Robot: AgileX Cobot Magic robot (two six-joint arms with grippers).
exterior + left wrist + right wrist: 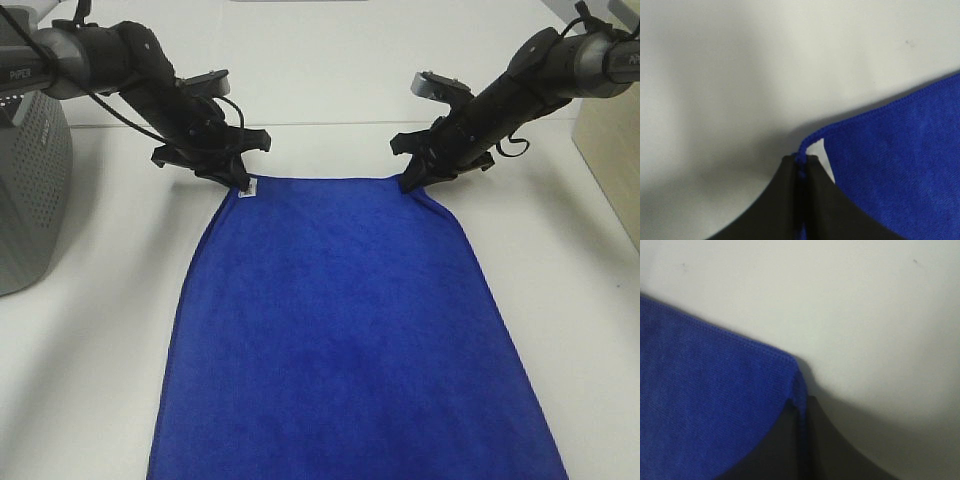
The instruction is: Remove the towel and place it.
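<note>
The royal-blue towel (345, 330) lies spread flat on the white table, running from the middle down past the near edge of the exterior high view. My left gripper (240, 185) is shut on its far left corner, where a small white tag (249, 188) shows. In the left wrist view the black fingers (785, 200) pinch the blue hem beside the tag (819, 152). My right gripper (410, 183) is shut on the far right corner; its wrist view shows the towel (705, 405) corner folded between the dark fingers (830, 450).
A grey perforated basket (30, 190) stands at the left edge of the table. A pale wooden box side (610, 160) sits at the right edge. White tabletop (320, 80) stretches behind both grippers.
</note>
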